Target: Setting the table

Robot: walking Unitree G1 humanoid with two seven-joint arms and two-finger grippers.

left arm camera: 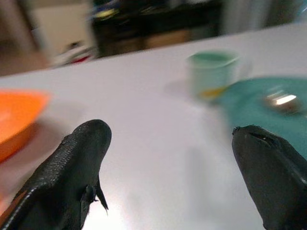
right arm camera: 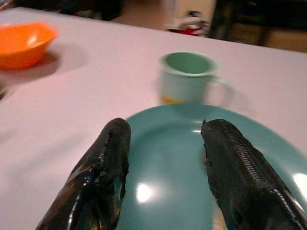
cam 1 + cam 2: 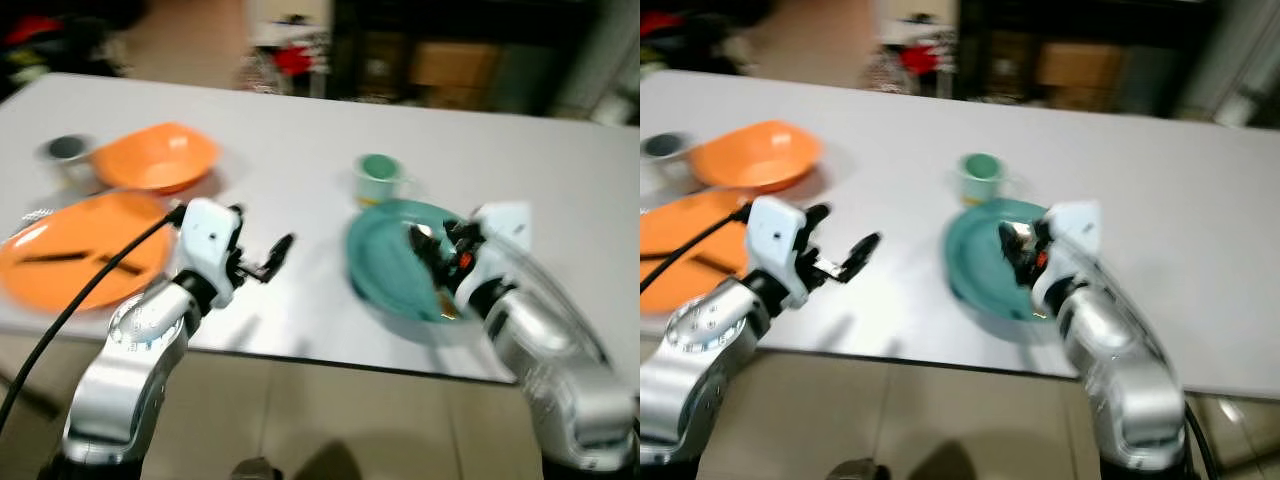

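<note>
Right gripper (image 2: 163, 167) hovers over the teal plate (image 2: 158, 143), fingers open and empty, likely placing cutlery; mug (image 2: 187, 76) just behind; left gripper (image 3: 262, 262) open over bare desk (image 3: 300, 180)

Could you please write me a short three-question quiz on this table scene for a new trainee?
1. True or false: the right claw hovers over the teal plate.
2. Which item stands just beyond the teal plate? A) green mug B) orange bowl C) grey cup
3. Fill in: the two dark sticks lie on the ______ plate.

Key
1. True; its fingers are apart above the plate.
2. A.
3. Orange. It sits near the table's left end, in front of the orange bowl; the left claw is open over bare tabletop.
</note>
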